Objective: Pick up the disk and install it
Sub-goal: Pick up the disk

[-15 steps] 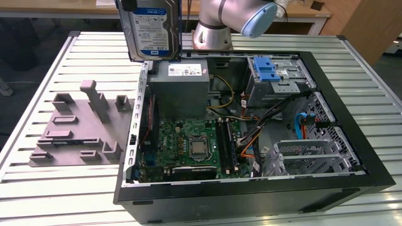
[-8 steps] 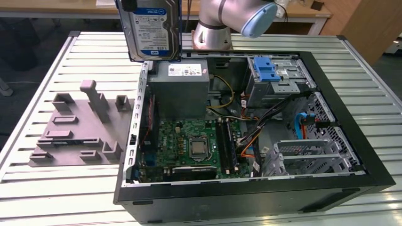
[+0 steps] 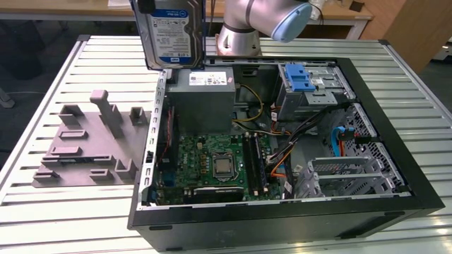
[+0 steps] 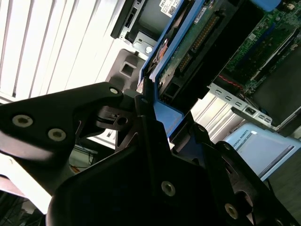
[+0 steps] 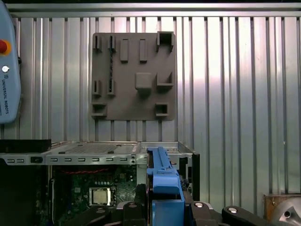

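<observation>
The disk [image 3: 171, 33], a silver-grey drive with a white-and-blue label in a blue carrier, hangs upright in the air above the far left corner of the open computer case [image 3: 282, 225]. In the second wrist view my gripper [image 4: 170, 113] is shut on the disk [image 4: 188, 47], its black fingers [image 4: 146, 101] clamped on the carrier's blue edge. In the first wrist view the disk [image 5: 162, 181] is seen edge-on between the gripper's [image 5: 164, 209] black fingers, over the case's side wall.
Inside the case lie a motherboard [image 3: 215, 164], a grey power supply box [image 3: 201, 100] and a drive cage with a blue latch [image 3: 300, 79]. A grey fixture plate [image 3: 92, 143] sits on the slatted table at the exterior view's left. The arm's base [image 3: 240, 37] stands behind the case.
</observation>
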Controlling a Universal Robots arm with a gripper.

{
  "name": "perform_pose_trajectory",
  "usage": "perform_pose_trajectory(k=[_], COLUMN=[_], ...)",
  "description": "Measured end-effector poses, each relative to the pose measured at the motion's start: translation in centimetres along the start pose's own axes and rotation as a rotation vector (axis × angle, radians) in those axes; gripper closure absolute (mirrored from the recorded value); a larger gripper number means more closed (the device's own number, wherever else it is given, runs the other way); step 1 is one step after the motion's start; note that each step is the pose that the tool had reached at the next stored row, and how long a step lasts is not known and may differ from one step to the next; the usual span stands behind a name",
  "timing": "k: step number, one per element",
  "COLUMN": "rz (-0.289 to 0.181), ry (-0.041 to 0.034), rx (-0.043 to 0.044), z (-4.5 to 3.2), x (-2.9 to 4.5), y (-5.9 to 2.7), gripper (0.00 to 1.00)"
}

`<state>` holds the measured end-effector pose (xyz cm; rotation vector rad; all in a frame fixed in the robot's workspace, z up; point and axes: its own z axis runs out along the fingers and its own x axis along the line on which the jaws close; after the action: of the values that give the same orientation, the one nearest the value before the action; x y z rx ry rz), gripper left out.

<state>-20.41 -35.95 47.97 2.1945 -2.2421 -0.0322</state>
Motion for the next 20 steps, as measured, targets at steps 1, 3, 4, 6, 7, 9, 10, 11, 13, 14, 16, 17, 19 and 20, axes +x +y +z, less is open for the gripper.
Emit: perform_pose_trajectory(k=[1, 3, 4, 6, 7, 9, 10, 11, 13, 14, 16, 17, 19, 20], rz=[0.000, 0.000, 0.000, 0.000, 0.000, 0.000, 0.000, 0.000, 0.000, 0.000, 0.000, 0.000, 0.000, 0.000], ry=[-0.0001, -0.0001, -0.0002, -0.0001, 0.0000, 0.0000, 0.0000, 0.0000, -0.0001, -0.0001, 0.0000, 0.0000, 0.0000, -0.0001], rx=[0.0001, 0.0000, 0.0002, 0.0001, 0.0000, 0.0000, 0.0000, 0.0000, 0.0001, 0.0000, 0.0000, 0.0000, 0.0000, 0.0000], z=[0.00, 0.00, 0.00, 0.00, -0.01, -0.01, -0.01, -0.01, -0.02, -0.02, -0.02, -0.03, -0.03, -0.03], x=[0.14, 0.39, 0.44, 0.49, 0.50, 0.51, 0.52, 0.52, 0.52, 0.52, 0.52, 0.52, 0.52, 0.52], y=[-0.03, -0.10, -0.14, -0.22, -0.27, -0.41, -0.51, -0.61, -0.80, -0.89, -1.07, -1.15, -1.30, -1.37], gripper=[0.64, 0.64, 0.64, 0.64, 0.64, 0.64, 0.64, 0.64, 0.64, 0.64, 0.64, 0.64, 0.64, 0.64])
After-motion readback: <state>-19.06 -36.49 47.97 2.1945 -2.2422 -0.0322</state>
